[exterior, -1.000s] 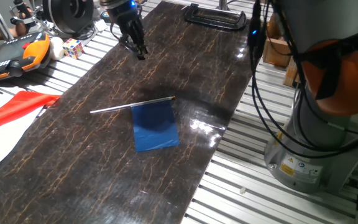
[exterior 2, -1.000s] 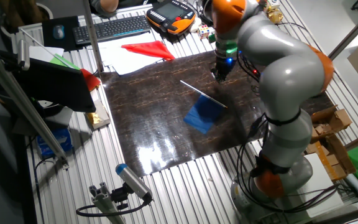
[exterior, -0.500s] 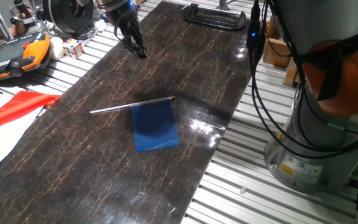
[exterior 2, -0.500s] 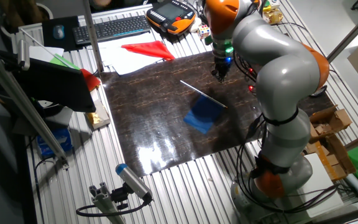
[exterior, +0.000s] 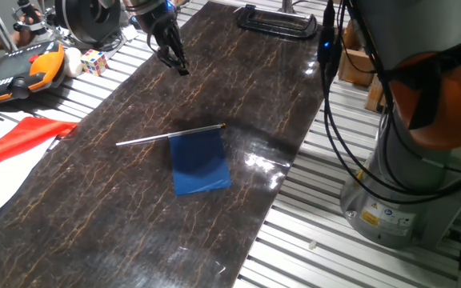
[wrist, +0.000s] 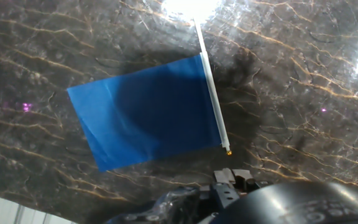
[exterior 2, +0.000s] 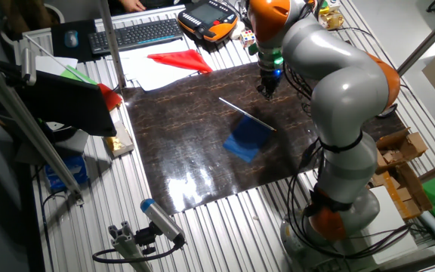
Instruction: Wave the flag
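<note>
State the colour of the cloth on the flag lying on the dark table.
The flag has plain blue cloth on a silver-grey stick; the hand view shows it best.

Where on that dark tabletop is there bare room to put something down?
The dark mat is bare on the near side of the flag, down to its front edge, and between the flag and the claw. Bare too toward the black clamp. It is crowded off the mat's left side: red and white sheet, pendant, cube.
</note>
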You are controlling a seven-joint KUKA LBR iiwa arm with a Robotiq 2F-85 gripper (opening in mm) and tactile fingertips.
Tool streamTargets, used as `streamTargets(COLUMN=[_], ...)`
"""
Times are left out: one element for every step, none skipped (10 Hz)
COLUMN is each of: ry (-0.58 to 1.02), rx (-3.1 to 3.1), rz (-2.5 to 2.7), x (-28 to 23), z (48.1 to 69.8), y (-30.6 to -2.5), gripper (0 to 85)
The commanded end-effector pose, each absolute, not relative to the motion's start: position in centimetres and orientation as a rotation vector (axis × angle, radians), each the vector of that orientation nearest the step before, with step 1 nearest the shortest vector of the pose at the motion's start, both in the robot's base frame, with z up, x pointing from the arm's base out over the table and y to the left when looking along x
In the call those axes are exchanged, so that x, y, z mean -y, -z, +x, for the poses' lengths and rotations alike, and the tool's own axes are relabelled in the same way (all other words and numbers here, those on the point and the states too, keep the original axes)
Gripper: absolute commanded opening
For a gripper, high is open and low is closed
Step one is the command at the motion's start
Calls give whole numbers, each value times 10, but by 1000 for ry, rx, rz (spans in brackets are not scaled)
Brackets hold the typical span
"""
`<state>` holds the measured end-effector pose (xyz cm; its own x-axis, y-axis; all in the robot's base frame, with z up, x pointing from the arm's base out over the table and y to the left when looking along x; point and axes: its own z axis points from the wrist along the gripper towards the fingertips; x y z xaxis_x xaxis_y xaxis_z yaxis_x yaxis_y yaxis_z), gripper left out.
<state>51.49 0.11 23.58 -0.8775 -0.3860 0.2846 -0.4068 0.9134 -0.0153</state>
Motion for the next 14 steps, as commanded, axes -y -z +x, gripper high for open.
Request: streamTargets(ry=[-109, -110, -116, -117, -99, 77, 107, 61, 57, 91, 95, 57, -7, -12], rx=[2801, 2803, 2814, 2827, 2848, 2887, 2885, 2919, 2977, 2962, 2922, 2925, 2954, 2992], rz=[588, 585, 556, 530, 507, 486, 425, 404, 403, 417, 440, 418, 408, 370], x=[-1, -1, -1, -1, -1, -1, -1, -1, -1, -1, -1, -1, -1, -1], z=[515, 515, 515, 515, 515, 515, 515, 515, 515, 515, 515, 515, 515, 515], y=[-236, -236, -236, -236, -236, -236, -236, -236, -236, -236, -236, -236, -236, -236], gripper=[10, 10, 10, 7, 7, 7, 7, 7, 7, 7, 7, 7, 7, 7])
